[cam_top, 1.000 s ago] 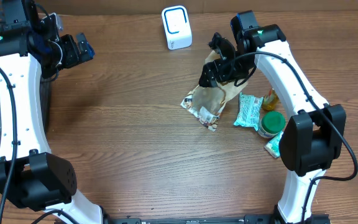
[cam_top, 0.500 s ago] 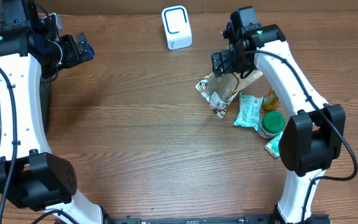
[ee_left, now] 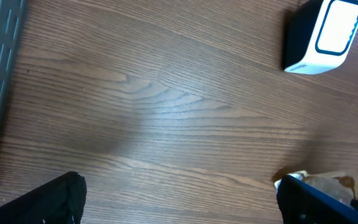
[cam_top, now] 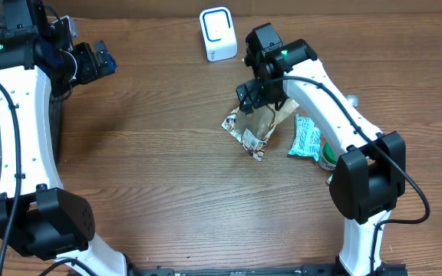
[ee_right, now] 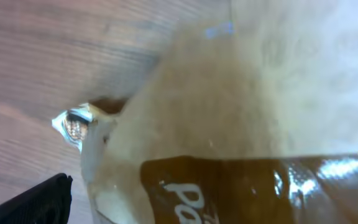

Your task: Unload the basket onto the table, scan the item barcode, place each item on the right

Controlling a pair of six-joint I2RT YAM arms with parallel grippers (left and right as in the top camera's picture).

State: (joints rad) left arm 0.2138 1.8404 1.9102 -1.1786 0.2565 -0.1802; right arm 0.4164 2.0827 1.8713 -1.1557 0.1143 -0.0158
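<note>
Left arm (cam_top: 18, 115) runs along left edge of table (cam_top: 167, 199), wrist near far-left corner. Left gripper (cam_top: 98, 61) points right, jaws wide apart. Right arm (cam_top: 324, 96) reaches from right side toward middle of far edge. Right gripper (cam_top: 252, 93) tilts down, jaws spread wide.

the item, a crinkled tan snack pouch (cam_top: 245, 130) with a dark brown printed band, is crumpled in the right gripper, above the wood surface (cam_top: 159, 169). the white barcode scanner (cam_top: 218, 34), its face outlined in blue, stands upright nearby.
</note>
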